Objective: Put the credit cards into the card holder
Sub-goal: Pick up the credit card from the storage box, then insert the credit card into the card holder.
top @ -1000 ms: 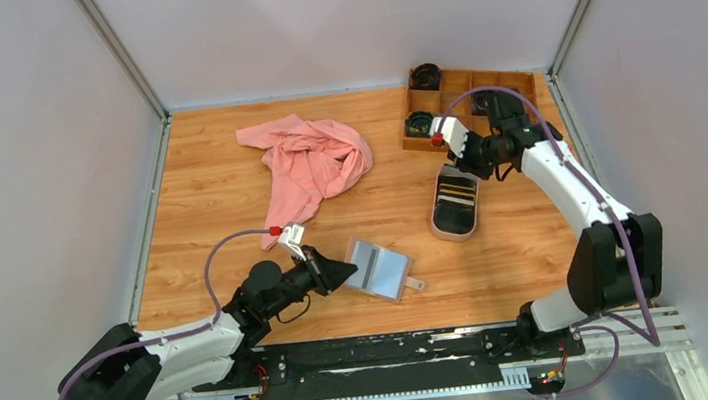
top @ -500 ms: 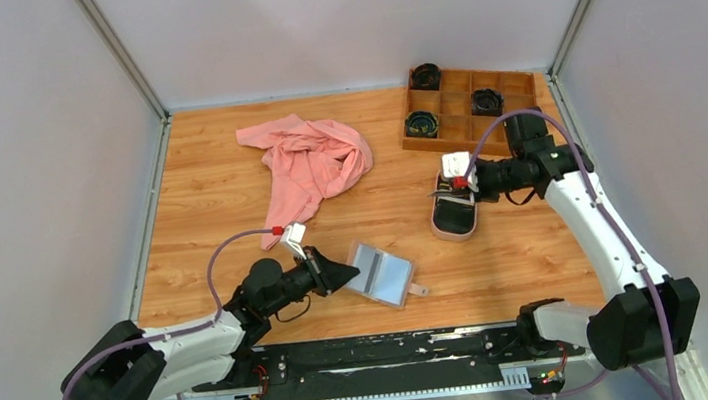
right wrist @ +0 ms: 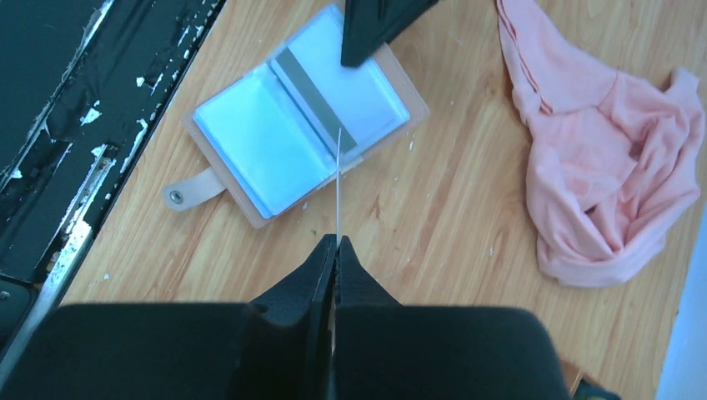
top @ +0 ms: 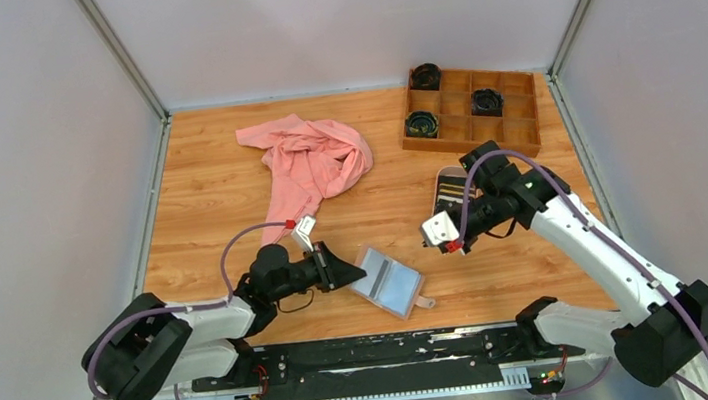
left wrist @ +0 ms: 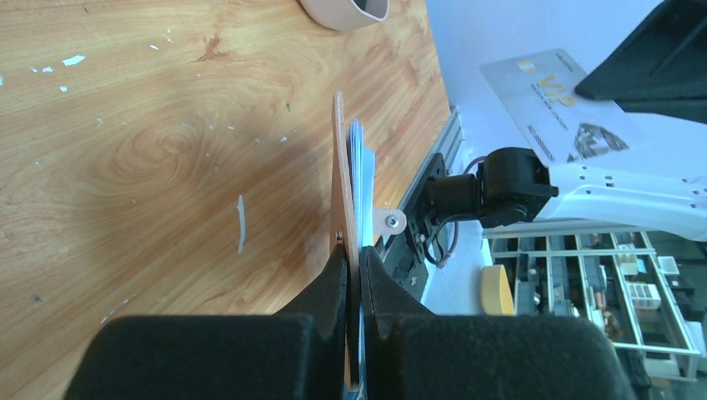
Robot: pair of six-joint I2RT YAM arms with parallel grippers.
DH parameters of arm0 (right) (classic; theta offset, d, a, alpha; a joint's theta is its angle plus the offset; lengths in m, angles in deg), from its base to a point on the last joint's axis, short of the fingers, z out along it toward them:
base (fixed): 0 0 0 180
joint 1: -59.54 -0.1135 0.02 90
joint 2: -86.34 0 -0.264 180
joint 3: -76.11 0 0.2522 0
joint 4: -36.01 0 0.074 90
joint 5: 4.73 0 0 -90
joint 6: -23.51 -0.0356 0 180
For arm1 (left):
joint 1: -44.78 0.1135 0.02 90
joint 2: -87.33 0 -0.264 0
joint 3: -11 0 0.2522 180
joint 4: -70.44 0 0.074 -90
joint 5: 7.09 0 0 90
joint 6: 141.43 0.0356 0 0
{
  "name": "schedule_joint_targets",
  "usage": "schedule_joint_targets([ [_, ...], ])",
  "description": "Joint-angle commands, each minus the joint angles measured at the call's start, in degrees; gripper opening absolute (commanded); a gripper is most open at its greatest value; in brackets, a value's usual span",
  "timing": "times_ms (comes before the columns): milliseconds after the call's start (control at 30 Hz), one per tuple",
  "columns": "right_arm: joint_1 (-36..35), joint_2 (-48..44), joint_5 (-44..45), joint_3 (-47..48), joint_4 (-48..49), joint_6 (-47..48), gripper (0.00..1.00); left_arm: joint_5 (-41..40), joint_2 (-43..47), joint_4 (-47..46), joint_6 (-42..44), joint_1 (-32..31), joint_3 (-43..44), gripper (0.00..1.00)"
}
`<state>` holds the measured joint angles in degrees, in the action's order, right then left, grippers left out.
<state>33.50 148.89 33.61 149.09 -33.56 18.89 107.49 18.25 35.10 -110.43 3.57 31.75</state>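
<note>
Toward the near edge of the table [top: 210,206], we find the card holder [top: 394,281] spread open, pale blue pockets upward. The left gripper [top: 346,273] is clamped on its left edge. Near it to the right, not touching, the right gripper [top: 442,234] pinches a whitish-grey card [left wrist: 554,96], held above the table. Gold and white cards [top: 450,187] stand on edge in the pinkish tray [left wrist: 329,17] farther back.
</note>
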Motion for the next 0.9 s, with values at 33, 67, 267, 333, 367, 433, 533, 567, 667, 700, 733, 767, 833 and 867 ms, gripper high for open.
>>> schedule_joint_targets([
  [33,-5.4,-1.0,-0.3,-1.9,3.3,-2.1,0.00,5.5,-2.0,-4.2,-3.1,2.0,1.2,0.00],
  [67,-6.5,-1.1,-0.1,-2.3,3.7,-2.4,0.00,5.9,-2.6,-4.9,-3.7,2.3,1.2,0.00],
  [267,-9.9,-2.8,0.6,-5.2,5.9,-1.5,0.00,9.8,-8.4,-14.0,-9.3,4.0,0.4,0.00],
  [333,-9.9,-3.4,0.6,-5.8,5.3,0.9,0.00,11.0,-11.5,-17.1,-11.6,4.5,0.3,0.00],
  [367,-9.9,-3.7,0.5,-6.1,4.8,2.2,0.00,11.6,-13.6,-19.1,-12.8,4.7,0.3,0.00],
  [433,-10.1,-4.0,0.3,-6.8,4.0,4.7,0.00,13.1,-18.5,-24.9,-16.4,4.9,0.4,0.00],
  [533,-11.1,-4.3,1.5,-8.3,3.7,8.4,0.00,15.9,-28.6,-38.4,-24.2,5.0,1.3,0.00],
  [567,-11.7,-4.4,2.4,-8.8,4.1,8.8,0.00,17.3,-31.6,-39.3,-26.6,5.0,2.7,0.00],
  [667,-14.5,-5.1,7.7,-10.9,8.7,6.9,0.00,18.4,-36.0,-39.4,-27.1,4.9,4.1,0.00],
  [700,-15.5,-5.4,9.4,-12.0,10.5,6.0,0.00,18.2,-36.0,-39.4,-27.0,4.9,4.2,0.00],
  [733,-16.2,-5.6,10.9,-12.9,12.5,5.2,0.00,18.1,-35.9,-39.3,-27.3,4.9,4.3,0.00],
  [767,-16.9,-5.7,12.6,-14.0,15.0,3.9,0.00,18.1,-35.8,-39.4,-27.6,4.9,4.4,0.00],
  [833,-18.6,-5.9,16.3,-16.4,19.6,1.8,0.00,18.0,-35.9,-39.3,-28.5,4.9,4.8,0.00],
  [867,-19.4,-6.0,17.8,-17.0,21.1,1.2,0.00,18.2,-36.2,-39.3,-28.9,4.9,5.0,0.00],
])
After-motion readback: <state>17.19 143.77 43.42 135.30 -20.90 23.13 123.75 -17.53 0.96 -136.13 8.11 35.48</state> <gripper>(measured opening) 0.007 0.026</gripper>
